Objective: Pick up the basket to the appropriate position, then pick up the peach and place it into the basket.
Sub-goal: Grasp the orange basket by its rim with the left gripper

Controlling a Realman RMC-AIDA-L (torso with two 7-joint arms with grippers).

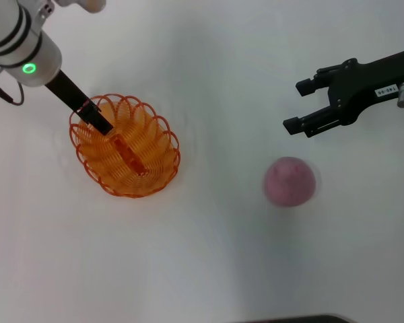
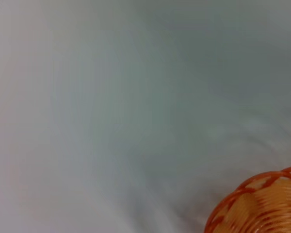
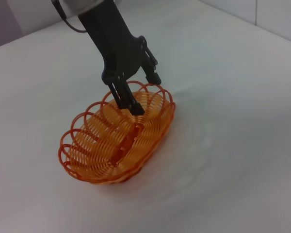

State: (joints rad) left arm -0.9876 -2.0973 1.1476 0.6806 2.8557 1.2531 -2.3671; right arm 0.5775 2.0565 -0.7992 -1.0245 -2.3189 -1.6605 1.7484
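The orange wire basket (image 1: 170, 149) sits on the white table at the left; it also shows in the right wrist view (image 3: 70, 148) and at a corner of the left wrist view (image 2: 262, 206). My left gripper (image 1: 98, 119) reaches down at the basket's far-left rim. In the right wrist view the left gripper (image 3: 145, 94) straddles that rim, one finger (image 3: 130, 102) inside the basket and one outside, with a gap between them. The pink peach (image 1: 289, 180) lies on the table at the right. My right gripper (image 1: 295, 105) is open and empty, hovering behind the peach.
The white table (image 1: 209, 256) carries nothing else. A dark edge shows at the bottom of the head view (image 1: 289, 319).
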